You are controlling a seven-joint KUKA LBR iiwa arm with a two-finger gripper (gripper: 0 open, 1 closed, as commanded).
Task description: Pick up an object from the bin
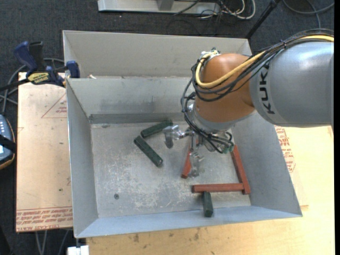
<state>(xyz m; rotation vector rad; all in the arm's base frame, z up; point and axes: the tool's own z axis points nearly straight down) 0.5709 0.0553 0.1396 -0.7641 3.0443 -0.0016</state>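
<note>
camera view: the gripper (193, 161) hangs low over a short orange-red stick (186, 167), just left of the red l-shaped bars (220, 187). how far it is open i cannot tell. a dark green bar (149, 150) lies farther left.

The one legible marking is the maker's name, printed in large black capitals on the grey arm link (303, 78), at the end that meets the orange wrist cover (223, 86). The lettering (264, 95) runs sideways down the link. "KU" reads plainly, and the following letters curve away under its lower edge.
</note>
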